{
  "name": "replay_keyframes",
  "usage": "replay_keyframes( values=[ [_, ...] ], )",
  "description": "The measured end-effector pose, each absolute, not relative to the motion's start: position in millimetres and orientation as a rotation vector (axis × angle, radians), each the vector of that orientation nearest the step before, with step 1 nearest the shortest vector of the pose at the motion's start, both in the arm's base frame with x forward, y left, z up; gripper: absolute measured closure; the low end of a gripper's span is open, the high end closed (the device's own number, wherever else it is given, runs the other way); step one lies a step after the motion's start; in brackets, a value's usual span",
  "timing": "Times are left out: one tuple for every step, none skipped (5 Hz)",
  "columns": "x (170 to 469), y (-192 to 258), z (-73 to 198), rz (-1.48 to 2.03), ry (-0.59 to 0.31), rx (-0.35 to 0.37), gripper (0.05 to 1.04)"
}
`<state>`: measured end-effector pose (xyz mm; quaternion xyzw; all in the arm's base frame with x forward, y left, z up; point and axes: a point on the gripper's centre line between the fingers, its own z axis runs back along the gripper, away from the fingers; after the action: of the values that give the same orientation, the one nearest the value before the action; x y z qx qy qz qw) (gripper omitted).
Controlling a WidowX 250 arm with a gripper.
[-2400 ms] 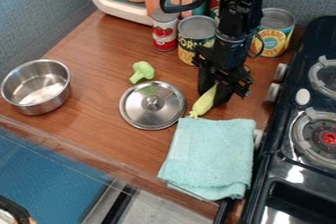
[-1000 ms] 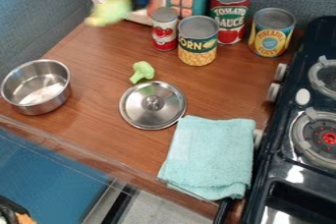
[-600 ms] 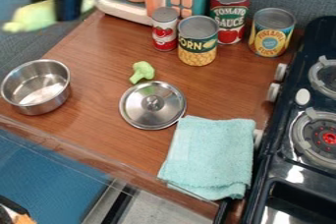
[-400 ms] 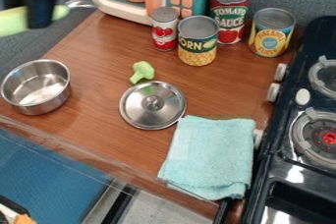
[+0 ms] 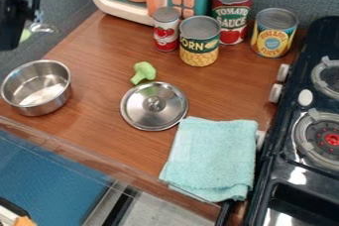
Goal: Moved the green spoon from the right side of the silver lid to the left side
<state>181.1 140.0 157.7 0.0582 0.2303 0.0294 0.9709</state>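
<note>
The carrying step looks to be in hand: the green spoon (image 5: 41,28) is at the view's upper left, seemingly aloft. Next it wants guiding over the bench (image 5: 99,96) and lowering left of the silver lid (image 5: 149,112), between lid and steel pot (image 5: 35,102), clear of the broccoli (image 5: 143,72). The pincer (image 5: 11,42) appears clamped on the spoon's green handle, so about a third open
</note>
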Motion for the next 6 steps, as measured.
replay_keyframes(
  values=[
    [174,151,149,0.083,0.579,0.136,0.694],
    [173,154,148,0.086,0.643,0.119,0.694],
    [175,157,142,0.081,0.662,0.103,0.694],
    [179,163,130,0.073,0.711,0.106,0.694],
    [185,165,115,0.061,0.741,0.114,0.694],
    [190,168,107,0.048,0.749,0.111,0.695]
  ],
)
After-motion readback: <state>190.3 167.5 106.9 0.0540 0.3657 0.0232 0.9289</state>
